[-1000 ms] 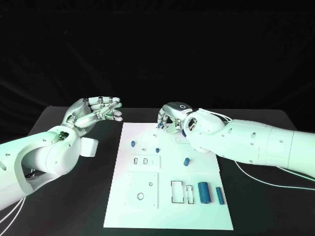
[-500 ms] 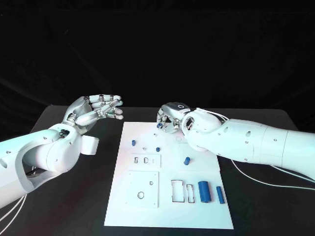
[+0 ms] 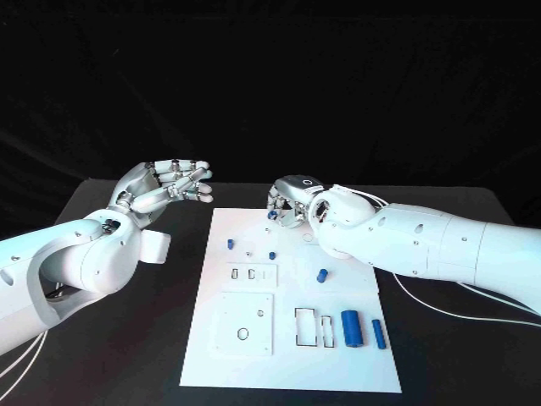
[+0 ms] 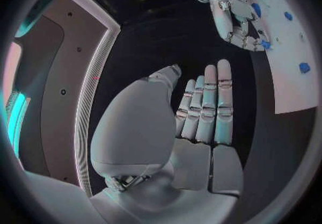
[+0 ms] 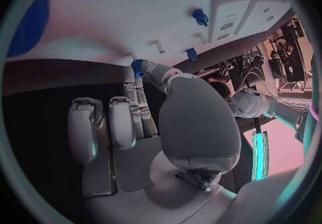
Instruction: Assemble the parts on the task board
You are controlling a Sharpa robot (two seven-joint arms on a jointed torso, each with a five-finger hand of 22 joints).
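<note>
Over the last second the right hand [image 3: 292, 203], pinching a small blue part [image 3: 273, 215], has barely shifted above the task board [image 3: 344, 372], so insertion seems pending; the left hand [image 3: 163, 188] stays empty, fingers loosely curled.

White rounded arms [image 3: 441, 245] trailing thin white cables, each ending in a silver robot hand [image 3: 167, 186].

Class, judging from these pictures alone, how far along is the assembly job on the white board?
Early. Done: two small parts seem to stand upright in the task board. In hand: the right hand pinches a blue part at the far edge. Left: two cylinders and a short piece lie loose; the left hand holds nothing.
</note>
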